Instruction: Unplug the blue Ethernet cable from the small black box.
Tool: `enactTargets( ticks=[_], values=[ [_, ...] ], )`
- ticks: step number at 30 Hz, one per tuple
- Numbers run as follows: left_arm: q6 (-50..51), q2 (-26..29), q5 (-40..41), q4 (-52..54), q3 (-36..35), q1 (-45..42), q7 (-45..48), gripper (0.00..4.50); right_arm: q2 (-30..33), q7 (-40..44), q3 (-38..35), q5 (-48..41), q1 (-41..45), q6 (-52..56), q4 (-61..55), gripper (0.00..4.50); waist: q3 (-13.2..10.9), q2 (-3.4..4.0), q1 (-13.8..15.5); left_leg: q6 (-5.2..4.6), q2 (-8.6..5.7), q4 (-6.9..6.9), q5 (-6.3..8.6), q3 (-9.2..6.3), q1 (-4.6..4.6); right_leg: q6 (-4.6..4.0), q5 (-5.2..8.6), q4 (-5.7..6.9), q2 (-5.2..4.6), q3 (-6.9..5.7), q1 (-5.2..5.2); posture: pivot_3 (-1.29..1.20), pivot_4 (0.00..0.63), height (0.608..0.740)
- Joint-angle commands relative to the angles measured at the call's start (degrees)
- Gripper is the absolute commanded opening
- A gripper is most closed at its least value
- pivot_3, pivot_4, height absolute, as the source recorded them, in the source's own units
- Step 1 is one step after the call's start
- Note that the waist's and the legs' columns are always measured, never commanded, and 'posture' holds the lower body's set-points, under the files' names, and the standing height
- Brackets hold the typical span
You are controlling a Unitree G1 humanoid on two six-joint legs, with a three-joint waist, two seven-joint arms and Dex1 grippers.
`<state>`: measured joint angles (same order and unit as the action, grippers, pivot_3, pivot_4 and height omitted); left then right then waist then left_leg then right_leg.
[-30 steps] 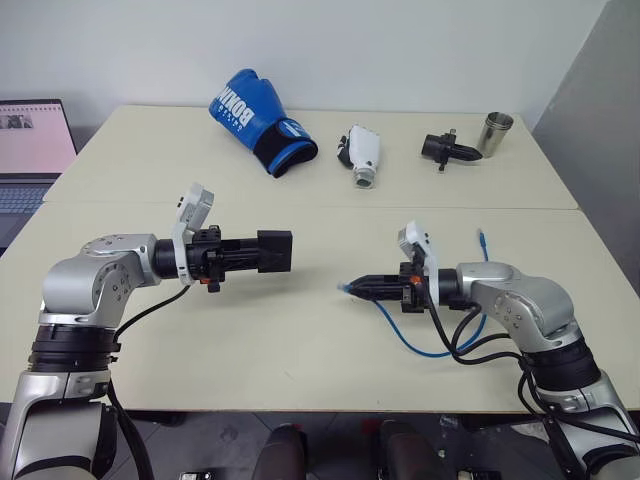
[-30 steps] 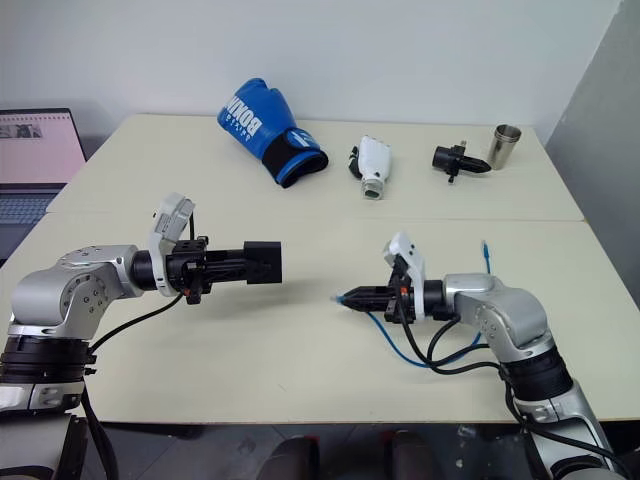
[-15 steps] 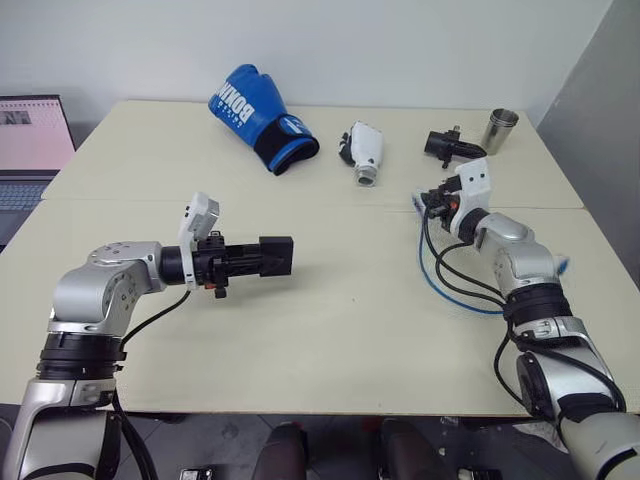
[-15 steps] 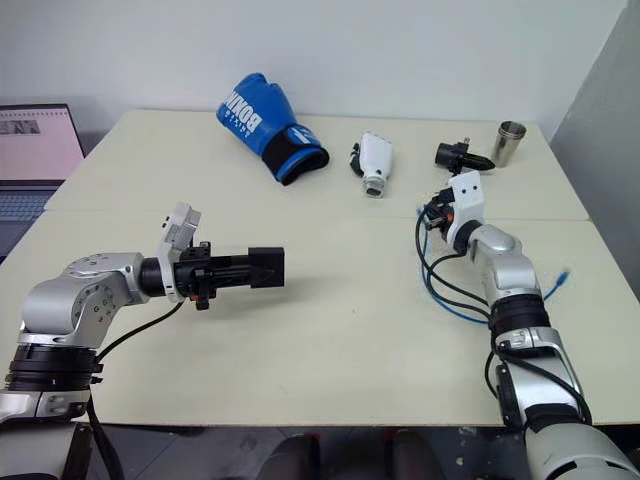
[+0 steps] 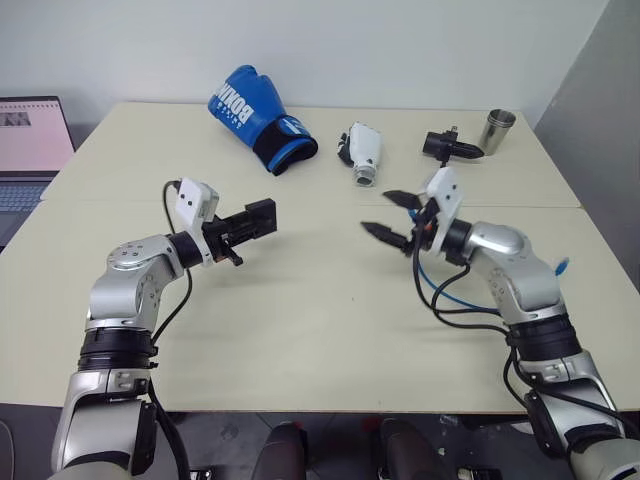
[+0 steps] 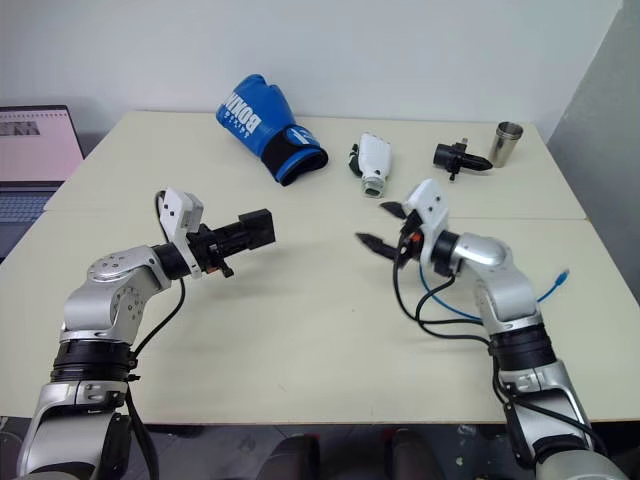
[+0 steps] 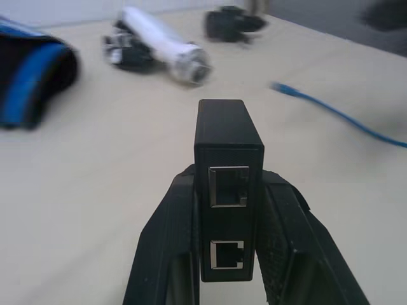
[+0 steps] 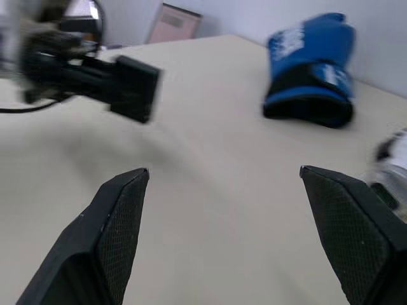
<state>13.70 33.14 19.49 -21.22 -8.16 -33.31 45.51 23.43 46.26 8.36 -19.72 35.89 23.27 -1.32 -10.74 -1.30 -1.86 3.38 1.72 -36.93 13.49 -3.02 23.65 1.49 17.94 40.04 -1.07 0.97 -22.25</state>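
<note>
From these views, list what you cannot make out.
- Cable: head views, the right arm hides its middle.
- Box: left wrist view, the left gripper's fingers cover its sides.
- Cup: too small to see inside.
- Laptop: cut off by the picture edge.

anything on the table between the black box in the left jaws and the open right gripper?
Nothing. In the left eye view, only bare table separates the small black box from the right gripper.
</note>
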Motion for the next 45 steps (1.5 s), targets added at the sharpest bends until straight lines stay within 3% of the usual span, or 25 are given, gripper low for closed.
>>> enactTargets(
  ticks=[1,13,20,21,36,40,45],
  values=[
    [-7.2,-1.2,-3.3,-3.6,-3.0,0.2,-7.2,0.78,-0.7,0.5,1.4,-1.4,-1.1,2.6,-7.4,3.98,0.0,0.00,0.0,0.00,-0.01,-0.02,0.00,-0.01,0.00,0.01,-0.01,0.02,-0.01,0.00,0.00,0.00,0.150,0.740],
    [-13.6,-4.8,-4.8,-11.9,-5.8,4.1,-15.5,0.78,-0.6,2.4,6.1,0.9,-2.4,3.2,-9.6,3.98,0.0,-0.02,0.2,0.01,-0.05,-0.03,0.00,-0.08,0.06,0.01,-0.01,0.00,-0.02,-0.09,0.00,0.00,0.150,0.740],
    [-10.4,-5.2,-5.2,-12.5,-5.9,6.0,-16.9,0.78,0.3,2.8,6.7,2.9,-1.9,3.8,-8.4,3.98,0.0,-0.04,0.0,0.01,-0.04,-0.02,0.00,-0.07,0.00,0.01,-0.01,0.03,-0.02,-0.07,0.02,0.00,0.150,0.740],
    [-10.0,-5.3,-5.1,-12.2,-5.9,6.1,-17.1,1.49,0.4,2.9,6.7,3.1,-1.9,3.7,-8.3,3.98,0.0,-0.04,0.0,0.01,-0.04,-0.02,0.00,-0.06,-0.04,0.01,-0.01,0.05,-0.01,-0.06,0.04,0.00,0.150,0.740],
    [-6.0,-5.8,-3.7,-7.7,-6.8,7.7,-17.7,4.48,0.2,3.3,7.1,4.0,-1.4,3.6,-7.9,3.98,0.0,-0.04,0.0,0.01,-0.04,-0.02,0.00,-0.05,-0.08,0.01,-0.01,0.07,-0.01,-0.05,0.07,0.00,0.150,0.740],
    [-5.7,-4.9,-4.3,-3.2,-6.1,9.7,-17.3,4.48,0.3,3.4,7.0,4.0,-1.4,3.9,-8.4,3.98,0.0,-0.04,0.0,0.01,-0.03,-0.02,0.00,-0.04,-0.08,0.01,-0.01,0.07,-0.02,-0.04,0.07,0.00,0.150,0.740],
    [0.6,-2.8,-2.8,10.9,-6.0,15.9,-15.8,4.48,1.5,3.5,5.6,3.0,-2.7,5.4,-10.7,3.98,0.0,-0.04,0.1,0.01,-0.02,-0.01,0.00,-0.07,-0.07,0.01,-0.01,0.06,-0.03,-0.04,0.07,0.00,0.150,0.740]
  ],
)
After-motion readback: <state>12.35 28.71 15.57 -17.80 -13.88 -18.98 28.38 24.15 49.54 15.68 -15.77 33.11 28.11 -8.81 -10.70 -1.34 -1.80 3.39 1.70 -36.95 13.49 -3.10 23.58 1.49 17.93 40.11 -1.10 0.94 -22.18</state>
